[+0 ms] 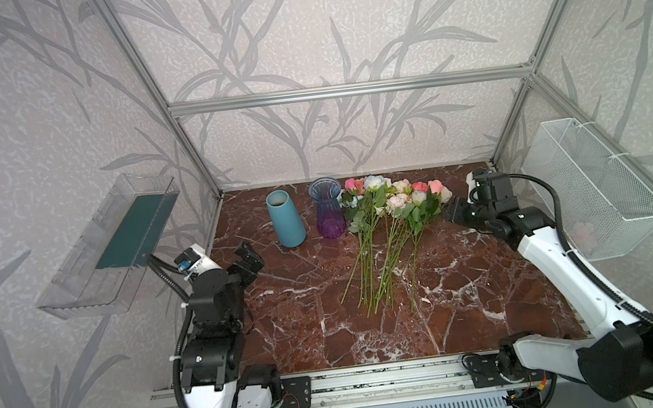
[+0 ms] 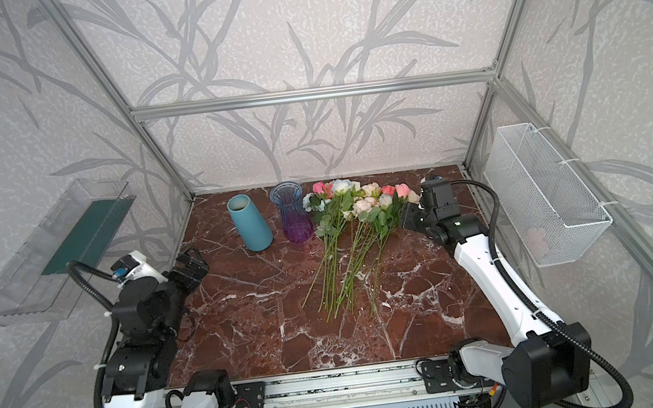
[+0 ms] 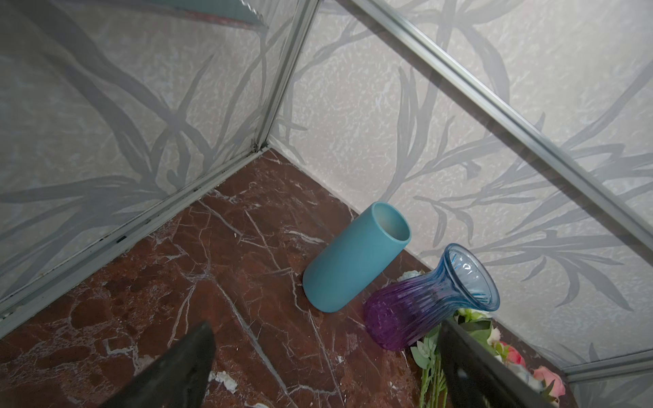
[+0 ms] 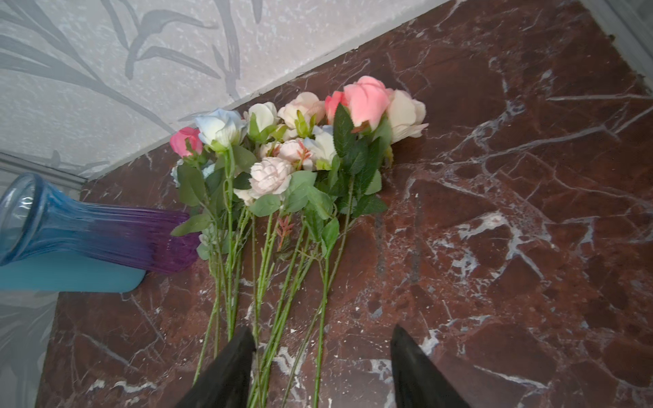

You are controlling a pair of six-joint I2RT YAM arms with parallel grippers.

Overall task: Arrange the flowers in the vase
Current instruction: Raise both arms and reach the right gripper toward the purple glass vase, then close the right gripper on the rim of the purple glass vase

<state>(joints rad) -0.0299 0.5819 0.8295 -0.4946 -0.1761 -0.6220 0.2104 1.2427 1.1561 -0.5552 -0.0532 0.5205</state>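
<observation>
Flowers: the flowers (image 1: 393, 214) lie flat in one loose bunch on the table (image 1: 327, 297), right of its middle. None is in a vase yet.
Long axis: the stems run from far edge to near edge, with the blooms by the far edge and the cut ends fanned out toward the near edge, leaning a little left.
Vases: a glass vase (image 1: 329, 213) stands upright just left of the blooms, its side touching the leaves. A blue vase (image 1: 286, 223) stands further left, near it. Which one is meant I cannot tell.
Right gripper: the right gripper (image 1: 452, 211) hangs near the far right corner, just beside the rightmost blooms. Its jaws are partly apart and hold nothing.
Left gripper: the left gripper (image 1: 249, 260) sits by the left edge with its jaws wide apart and empty, well apart from the bunch.
Key relation: the bunch lies to the left of the right gripper, its stems crosswise to that reach.
Nearer arm: the right one, by my judgement.
Next move: probably a pinch on a single stem below the leaves.
</observation>
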